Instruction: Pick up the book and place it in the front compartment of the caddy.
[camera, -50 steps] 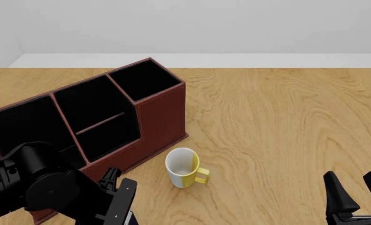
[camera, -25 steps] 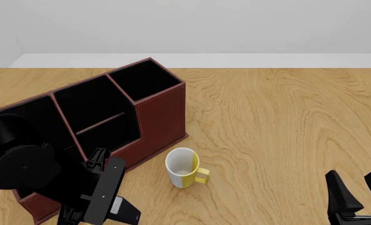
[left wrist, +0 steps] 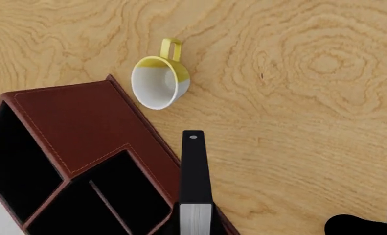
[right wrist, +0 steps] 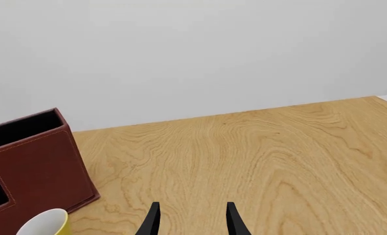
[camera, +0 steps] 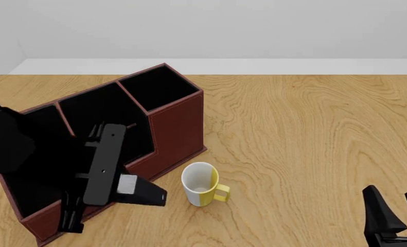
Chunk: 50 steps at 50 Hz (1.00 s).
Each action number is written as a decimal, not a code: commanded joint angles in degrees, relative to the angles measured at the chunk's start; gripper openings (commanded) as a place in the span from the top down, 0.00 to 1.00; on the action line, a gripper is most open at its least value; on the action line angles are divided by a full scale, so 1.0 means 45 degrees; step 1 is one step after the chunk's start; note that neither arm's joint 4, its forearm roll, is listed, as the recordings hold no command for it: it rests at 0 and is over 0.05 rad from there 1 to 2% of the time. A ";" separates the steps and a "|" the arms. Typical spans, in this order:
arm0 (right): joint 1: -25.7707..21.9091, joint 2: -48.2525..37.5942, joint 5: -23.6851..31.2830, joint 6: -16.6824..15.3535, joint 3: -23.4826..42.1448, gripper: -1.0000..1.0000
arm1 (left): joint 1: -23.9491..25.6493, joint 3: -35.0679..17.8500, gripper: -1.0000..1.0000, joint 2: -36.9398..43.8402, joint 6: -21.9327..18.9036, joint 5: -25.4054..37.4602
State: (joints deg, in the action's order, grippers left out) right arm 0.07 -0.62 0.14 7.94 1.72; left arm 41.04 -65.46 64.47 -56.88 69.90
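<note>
Your left gripper (camera: 124, 188) clamped on the slim black-covered book (left wrist: 194, 181), above the stitched leather-look caddy (camera: 172, 128); right gripper (right wrist: 192, 220) parted, holding nothing

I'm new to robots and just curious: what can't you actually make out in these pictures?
- Left gripper, front view: the black arm and book merge, so its grip is unclear; left wrist view cuts it off.
- Caddy, front view: the arm covers its nearer compartments.
- Right gripper, front view: cut by the frame edge.
- Mug, right wrist view: mostly cropped.
</note>
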 commanded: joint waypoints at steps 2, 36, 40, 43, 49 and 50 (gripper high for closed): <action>-0.0007 0.0072 0.0087 0.0204 0.0068 0.00 | 0.0123 -0.2095 1.00 0.0152 0.0586 0.0000; 0.0218 0.0077 0.0111 0.0602 0.0147 0.00 | -0.5528 -0.5476 1.00 0.0063 -0.1919 0.0000; 0.0235 0.0049 0.0073 0.0586 0.0133 0.00 | -0.5523 -0.5967 1.00 0.0487 -0.1896 0.0000; 0.0274 0.0007 0.0016 0.0595 0.0116 0.00 | -0.5420 -0.6458 1.00 0.0928 -0.1712 0.0000; 0.0357 -0.0020 -0.0022 0.0642 0.0101 0.00 | -0.5409 -0.7233 1.00 0.1811 -0.1252 -0.0001; 0.0357 -0.0089 -0.0087 0.0650 0.0107 0.00 | -0.5458 -0.7392 1.00 0.1934 -0.1206 -0.0001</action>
State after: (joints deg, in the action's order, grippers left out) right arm 1.28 -0.71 0.11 10.61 2.24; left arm 17.41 -92.62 68.60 -63.00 69.90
